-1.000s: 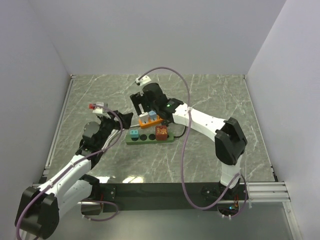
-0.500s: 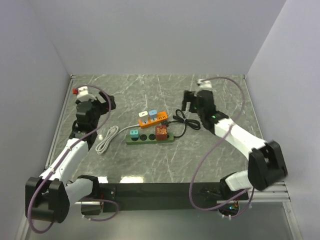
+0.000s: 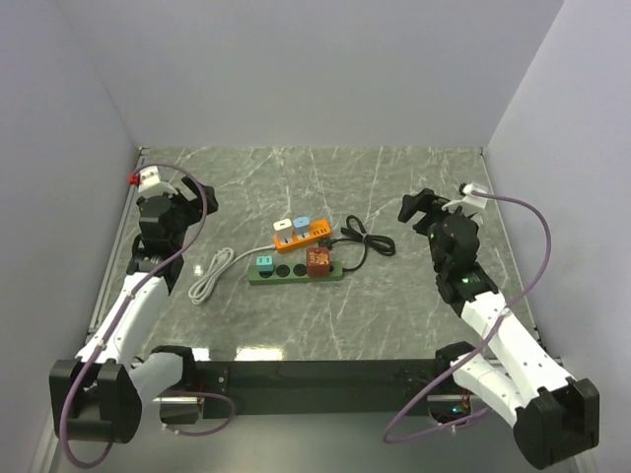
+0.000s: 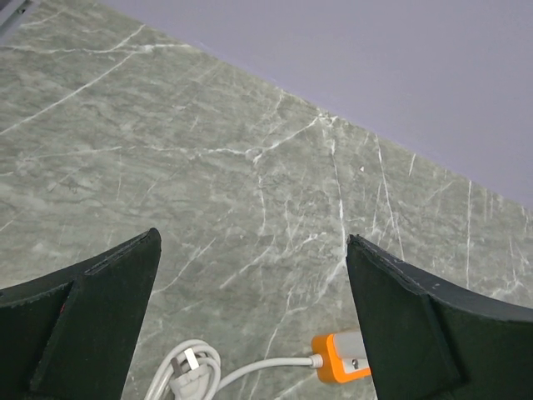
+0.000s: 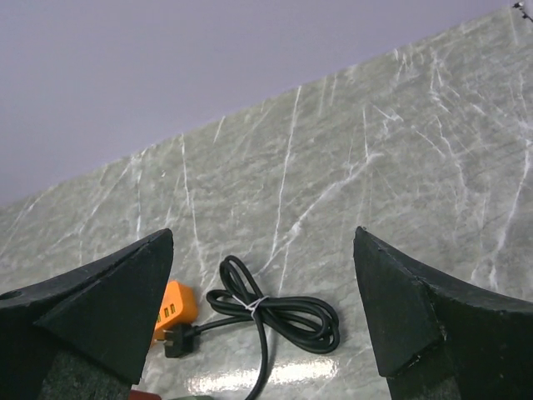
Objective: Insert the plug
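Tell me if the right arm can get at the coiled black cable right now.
Probably yes: the right gripper is open and faces the black cable, with only bare table between them.

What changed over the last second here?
Both pulled back from the middle: the left tool went to the far left, the right tool to the right, both open and empty. The orange strip and green strip stayed put.
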